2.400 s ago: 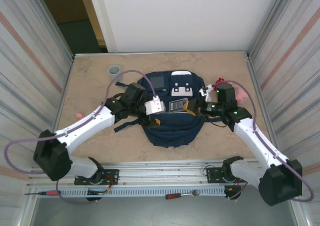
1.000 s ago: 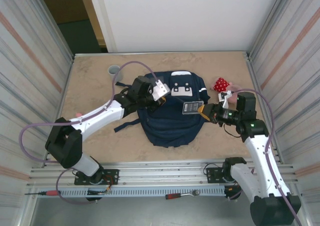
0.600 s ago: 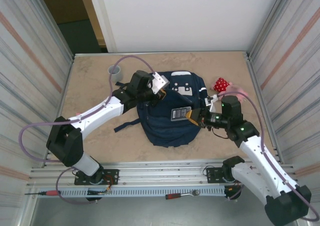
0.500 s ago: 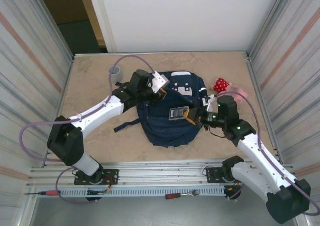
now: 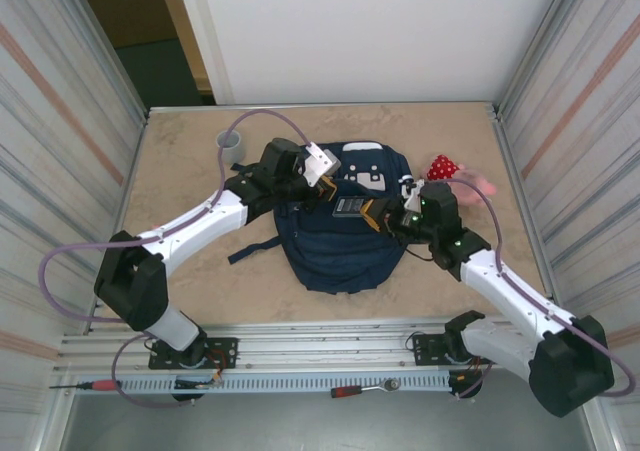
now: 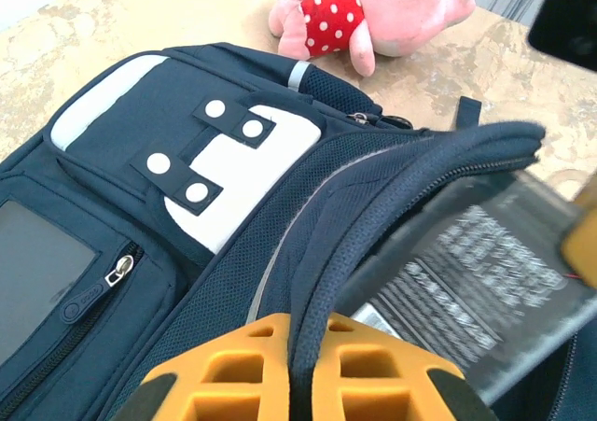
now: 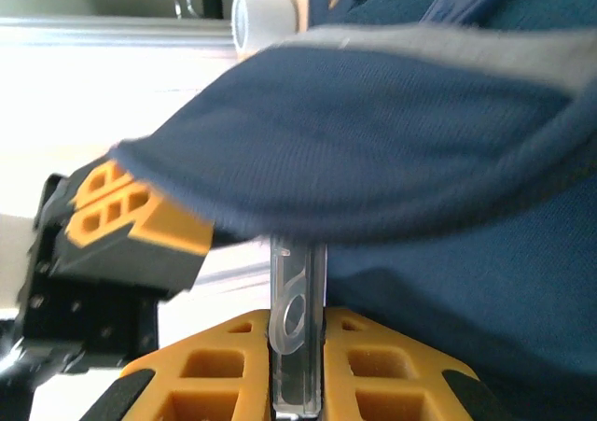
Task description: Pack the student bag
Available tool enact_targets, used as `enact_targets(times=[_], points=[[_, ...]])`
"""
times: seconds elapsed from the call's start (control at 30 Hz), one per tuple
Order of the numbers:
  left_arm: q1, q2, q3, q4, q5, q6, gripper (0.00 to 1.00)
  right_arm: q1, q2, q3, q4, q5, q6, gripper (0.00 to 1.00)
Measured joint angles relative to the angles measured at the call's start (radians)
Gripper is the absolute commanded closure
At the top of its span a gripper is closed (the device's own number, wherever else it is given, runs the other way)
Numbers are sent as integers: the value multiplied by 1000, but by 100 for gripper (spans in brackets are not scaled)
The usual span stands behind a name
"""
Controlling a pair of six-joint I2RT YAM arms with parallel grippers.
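The student bag [image 5: 338, 243], navy blue with white patches, lies flat in the middle of the table. My left gripper [image 5: 322, 184] is shut on the rim of the bag's opening [image 6: 438, 160] and holds it lifted; its orange fingers [image 6: 373, 370] pinch the fabric edge. My right gripper [image 5: 375, 216] is shut on a flat clear plastic package [image 5: 349, 206] at the bag's right side. The package's printed face [image 6: 466, 272] sits under the lifted rim. In the right wrist view the package's thin clear edge [image 7: 297, 281] stands between the fingers [image 7: 373, 365], under the bag's flap [image 7: 392, 132].
A pink plush toy in a red dotted dress [image 5: 447, 168] lies right of the bag, also seen from the left wrist as the plush toy [image 6: 364, 15]. A small grey cup [image 5: 230, 142] stands at the back left. Metal walls close in both sides.
My right arm has swung left from the bag's right side, carrying the package to the lifted opening. The left gripper has closed on the rim and lifted it a little.
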State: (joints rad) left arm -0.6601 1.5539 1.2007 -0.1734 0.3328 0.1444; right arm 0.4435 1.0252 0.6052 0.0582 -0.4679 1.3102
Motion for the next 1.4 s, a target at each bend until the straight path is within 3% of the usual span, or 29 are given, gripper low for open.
enact_targets(times=[0.23, 0.4, 0.5, 0.7, 0.87, 1.03, 1.27, 1.4], points=[[0, -1, 0, 7, 18, -13, 100, 21, 106, 0, 55, 43, 48, 85], [-1, -2, 0, 11, 19, -15, 100, 23, 151, 5, 53, 56, 45, 62], [-1, -2, 0, 11, 19, -15, 100, 15, 148, 30, -2, 64, 19, 50], [-1, -3, 2, 10, 8, -14, 100, -33, 39, 92, -230, 106, -127, 41], [-1, -6, 2, 6, 4, -13, 98, -101, -60, 180, -430, 105, -361, 39], [-1, -6, 2, 5, 8, -11, 97, -95, -46, 348, -517, 95, -720, 36], [-1, -6, 2, 1, 27, -6, 91, 25, 85, 427, -468, 130, -1345, 33], [-1, -6, 2, -10, 51, 13, 85, 41, 230, 444, -468, 89, -1547, 41]])
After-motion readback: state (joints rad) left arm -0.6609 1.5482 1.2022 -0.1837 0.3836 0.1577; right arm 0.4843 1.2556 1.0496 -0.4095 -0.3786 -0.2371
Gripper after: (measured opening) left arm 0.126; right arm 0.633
